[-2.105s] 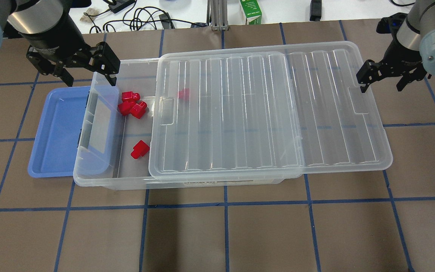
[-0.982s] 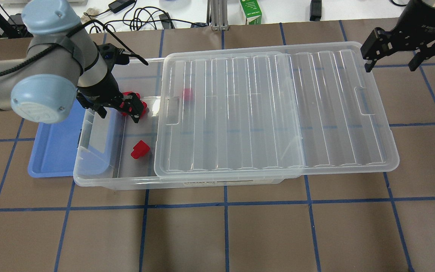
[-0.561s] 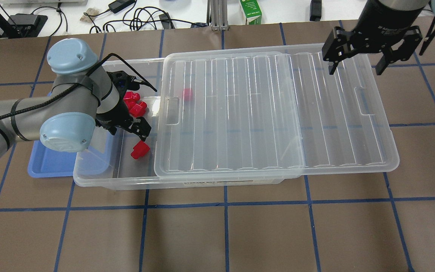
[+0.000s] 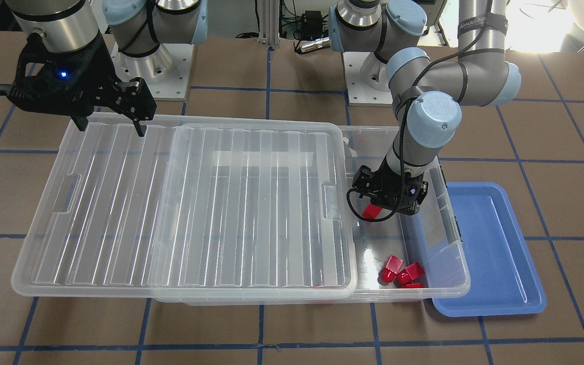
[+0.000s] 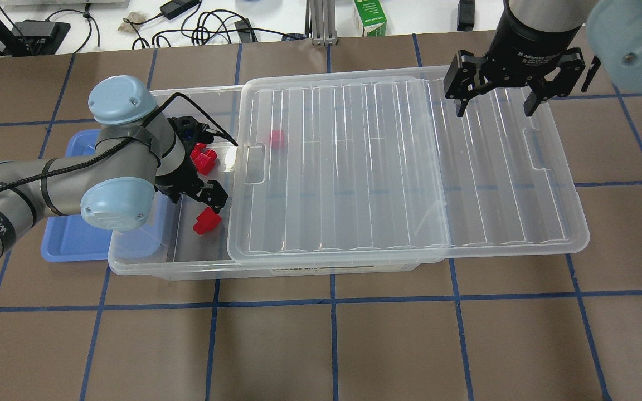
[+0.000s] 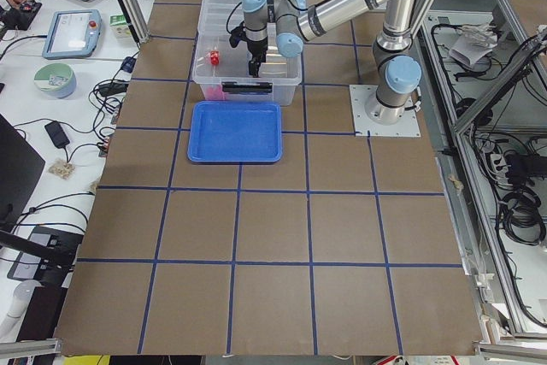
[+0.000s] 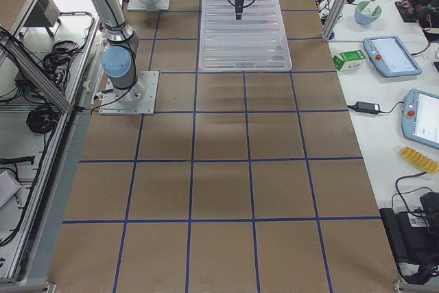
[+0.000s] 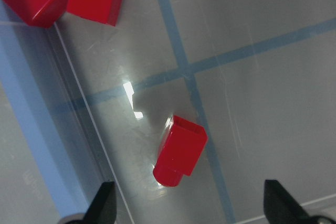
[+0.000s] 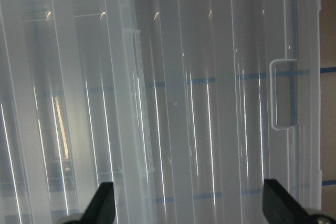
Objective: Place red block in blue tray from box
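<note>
Right now the table (image 5: 332, 345) is carrying the box (image 5: 187, 268), which is lying lengthwise across it. The lid (image 5: 354, 167) is sitting pushed toward the right, overhanging the box's right end and leaving the left end uncovered. The tray (image 5: 70, 245) is lying flat just left of the box, and the box's clear left end is overlapping the tray's right edge.

I am reaching my left arm over the tray and into the uncovered end. My left gripper (image 8: 191, 205) is pointing down with its fingers spread wide and gripping nothing. The block (image 8: 181, 153) is lying on its side on the box floor well below those fingers, touching neither one.

I am holding my right gripper (image 5: 494, 108) above the far right part of the lid, fingers spread wide and empty.

A cluster of blocks (image 5: 204, 159) is resting farther back on the box floor, against the left wall. One more block (image 5: 275, 138) is showing blurred through the lid, right of the cluster.
</note>
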You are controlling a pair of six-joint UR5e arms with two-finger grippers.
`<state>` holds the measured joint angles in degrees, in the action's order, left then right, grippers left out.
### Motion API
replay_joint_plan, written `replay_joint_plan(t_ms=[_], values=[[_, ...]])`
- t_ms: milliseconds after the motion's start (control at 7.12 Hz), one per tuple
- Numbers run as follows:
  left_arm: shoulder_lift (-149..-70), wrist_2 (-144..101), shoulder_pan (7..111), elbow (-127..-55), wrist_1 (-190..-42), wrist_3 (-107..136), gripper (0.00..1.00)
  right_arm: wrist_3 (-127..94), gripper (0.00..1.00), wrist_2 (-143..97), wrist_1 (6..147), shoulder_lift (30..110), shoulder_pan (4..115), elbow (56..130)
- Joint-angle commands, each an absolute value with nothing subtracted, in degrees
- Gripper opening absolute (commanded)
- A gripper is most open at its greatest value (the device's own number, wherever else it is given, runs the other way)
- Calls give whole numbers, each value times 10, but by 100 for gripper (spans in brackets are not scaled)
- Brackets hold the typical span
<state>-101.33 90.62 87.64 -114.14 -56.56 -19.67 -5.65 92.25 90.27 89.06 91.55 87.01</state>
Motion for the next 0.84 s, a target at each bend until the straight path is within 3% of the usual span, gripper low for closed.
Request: replay_joint_plan(t_ms=[0,702], values=[[-1020,898,872,-1146,-553,-211,100,-55,100,925,903,891,916,869],[-1029,882,838,-1179,-552,-202,100,-54,100,924,899,893,918,868]])
